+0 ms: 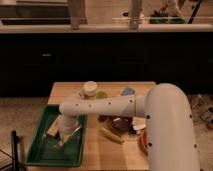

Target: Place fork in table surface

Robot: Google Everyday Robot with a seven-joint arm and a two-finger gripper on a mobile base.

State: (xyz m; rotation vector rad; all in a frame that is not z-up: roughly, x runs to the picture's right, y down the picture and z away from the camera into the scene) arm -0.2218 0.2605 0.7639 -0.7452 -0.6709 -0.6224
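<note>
The fork (71,135) is a slim silvery piece lying slanted over the green tray (35,152), right at my gripper. My gripper (62,141) hangs down from the white arm (105,106), low over the middle of the tray and at the fork's lower end. Whether it holds the fork does not show. The tan wooden table surface (100,152) lies to the right of the tray and behind it.
A white round cup (90,88), a green item (102,94) and a blue item (127,91) stand at the table's back. A yellow stick (111,135), a dark item (120,123) and a red bowl (143,144) lie on the right. A pale object (52,130) lies in the tray.
</note>
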